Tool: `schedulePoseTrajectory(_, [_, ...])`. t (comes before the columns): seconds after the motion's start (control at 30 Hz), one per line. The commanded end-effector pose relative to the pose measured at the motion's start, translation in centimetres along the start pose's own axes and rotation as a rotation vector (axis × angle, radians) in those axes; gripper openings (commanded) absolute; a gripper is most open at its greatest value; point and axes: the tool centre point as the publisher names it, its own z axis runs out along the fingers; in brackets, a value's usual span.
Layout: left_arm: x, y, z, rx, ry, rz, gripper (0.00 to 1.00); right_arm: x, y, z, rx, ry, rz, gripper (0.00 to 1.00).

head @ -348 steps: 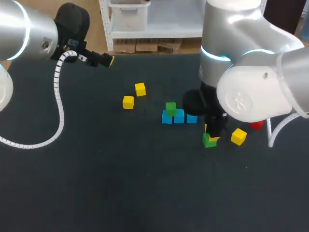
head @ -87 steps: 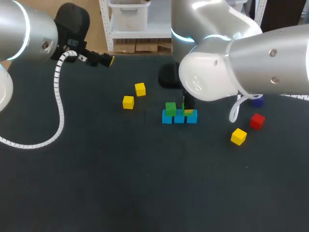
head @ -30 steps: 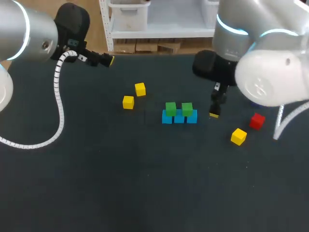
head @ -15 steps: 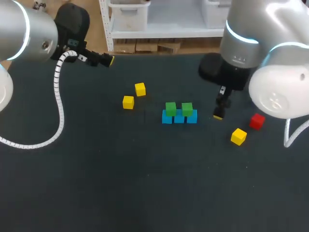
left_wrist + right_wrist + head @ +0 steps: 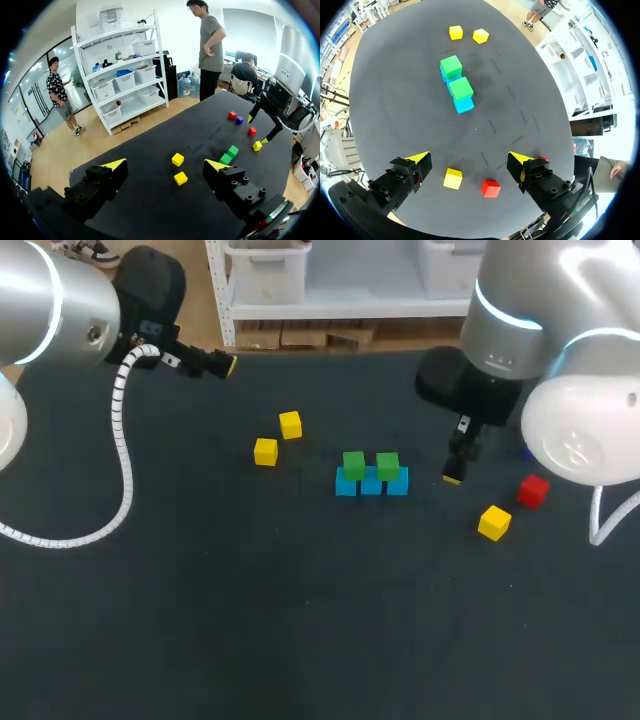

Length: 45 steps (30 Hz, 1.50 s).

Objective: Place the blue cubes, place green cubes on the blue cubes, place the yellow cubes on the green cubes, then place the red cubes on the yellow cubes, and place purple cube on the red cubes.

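Yellow cube (image 5: 453, 178), red cube (image 5: 491, 188) ahead of spread right pincer (image 5: 467, 157), untouched.

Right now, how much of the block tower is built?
Done: three blue cubes sit in a row with two green cubes on top. In hand: nothing, both arms' jaws are open and empty. Left: three yellow cubes, the red cubes and the purple cube lie loose on the table.
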Motion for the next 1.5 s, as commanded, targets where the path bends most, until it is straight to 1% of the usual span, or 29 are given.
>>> schedulePoseTrajectory(0.03, [-0.6, 0.1, -0.8, -0.01, -0.001, -0.012, 1.0, 0.1, 0.0, 0.0, 0.002, -0.002, 0.0, 1.0])
schedulePoseTrajectory(0.13, [-2.0, 0.5, -2.8, -0.087, 0.057, 0.004, 1.0, 0.1, 0.0, 0.0, 0.002, -0.002, 0.0, 1.0])
schedulePoseTrajectory(0.17, [-2.4, 0.7, -3.3, -0.114, 0.089, 0.013, 1.0, 0.1, 0.0, 0.0, 0.002, -0.002, 0.0, 1.0])
schedulePoseTrajectory(0.2, [-2.9, 0.9, -4.0, -0.123, 0.093, 0.011, 1.0, 0.1, 0.0, 0.0, 0.002, -0.002, 0.0, 1.0])
schedulePoseTrajectory(0.23, [-3.4, 0.9, -4.7, -0.134, 0.097, 0.032, 1.0, 0.1, 0.0, 0.0, 0.002, -0.002, 0.0, 1.0])
schedulePoseTrajectory(0.3, [-4.1, 0.9, -5.5, -0.178, 0.17, 0.103, 1.0, 0.1, 0.0, 0.0, 0.002, -0.002, 0.0, 1.0])
schedulePoseTrajectory(0.37, [-4.5, 0.8, -5.9, -0.142, 0.21, 0.128, 1.0, 0.1, 0.0, 0.0, 0.002, -0.002, 0.0, 1.0])
schedulePoseTrajectory(0.4, [-4.7, 0.7, -6.1, -0.145, 0.22, 0.14, 1.0, 0.1, 0.0, 0.0, 0.002, -0.002, 0.0, 1.0])
schedulePoseTrajectory(0.47, [-4.9, 0.5, -6.3, -0.169, 0.23, 0.171, 1.0, 0.1, 0.0, 0.0, 0.002, -0.002, 0.0, 1.0])
schedulePoseTrajectory(0.53, [-4.8, 0.1, -5.7, -0.164, 0.247, 0.183, 1.0, 0.1, 0.0, 0.0, 0.002, -0.002, 0.0, 1.0])
schedulePoseTrajectory(0.63, [-3.7, -0.7, -4.2, -0.128, 0.296, 0.179, 1.0, 0.1, 0.0, 0.0, 0.002, -0.002, 0.0, 1.0])
schedulePoseTrajectory(0.7, [-3.1, -1.0, -3.5, -0.131, 0.314, 0.185, 1.0, 0.1, 0.0, 0.0, 0.002, -0.002, 0.0, 1.0])
schedulePoseTrajectory(0.8, [-2.9, -1.2, -3.4, -0.116, 0.317, 0.169, 1.0, 0.1, 0.0, 0.0, 0.002, -0.002, 0.0, 1.0])
schedulePoseTrajectory(0.83, [-2.9, -1.2, -3.5, -0.096, 0.318, 0.159, 1.0, 0.1, 0.0, 0.0, 0.002, -0.002, 0.0, 1.0])
schedulePoseTrajectory(1.47, [-2.9, -1.2, -3.5, -0.096, 0.318, 0.159, 1.0, 0.1, 0.0, 0.0, 0.002, -0.002, 0.0, 1.0])
schedulePoseTrajectory(1.5, [-2.9, -1.2, -3.5, -0.096, 0.318, 0.159, 1.0, -0.4, -0.3, -0.4, 0.019, 0.001, -0.003, 1.0])
